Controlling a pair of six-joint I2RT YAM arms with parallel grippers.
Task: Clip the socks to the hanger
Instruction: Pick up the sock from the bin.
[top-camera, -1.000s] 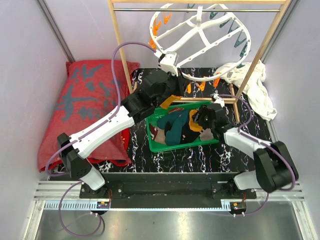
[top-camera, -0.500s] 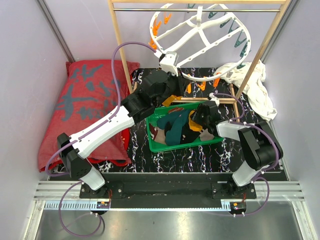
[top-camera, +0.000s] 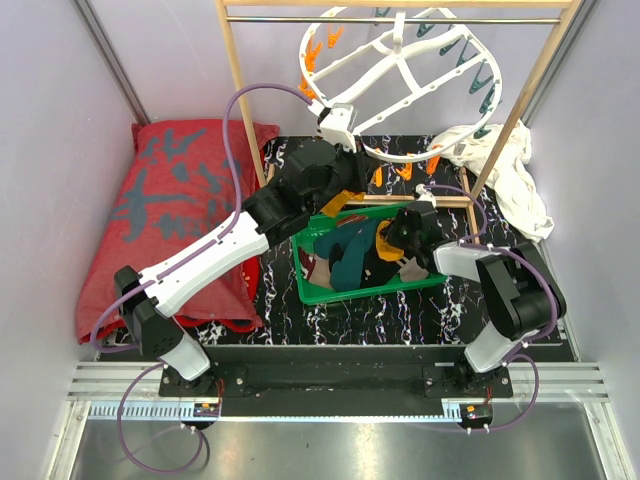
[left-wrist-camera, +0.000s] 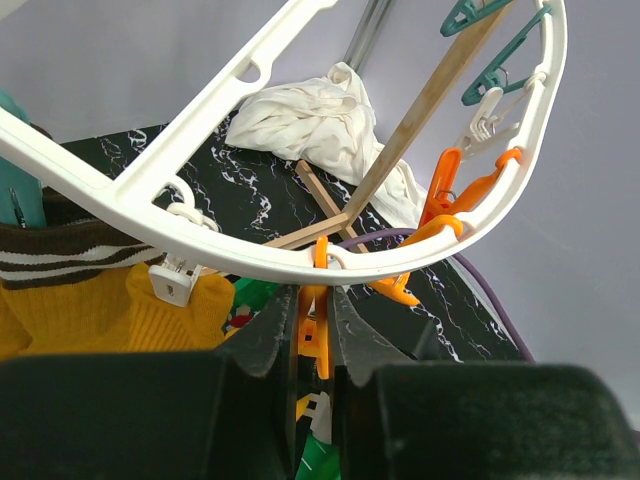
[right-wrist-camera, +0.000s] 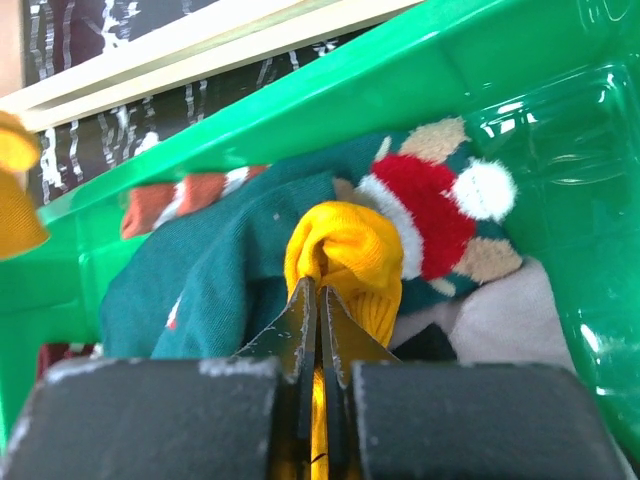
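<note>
The hanger is a white oval frame with orange and teal pegs, hung from the wooden rack. My left gripper is shut on an orange peg under the hanger's rim; from above it sits at the frame's lower edge. A mustard sock with a striped cuff hangs beside it. My right gripper is shut on a bunched yellow sock inside the green bin. A teal sock and a red-and-white patterned sock lie around it.
A red cushion lies on the left. A crumpled white cloth sits at the back right by the wooden rack post. The bin's green wall rises just beyond my right fingers. Purple cables loop over both arms.
My right gripper has closed on the yellow sock in the bin, and its arm has folded in closer. The left arm and hanger have not moved.
</note>
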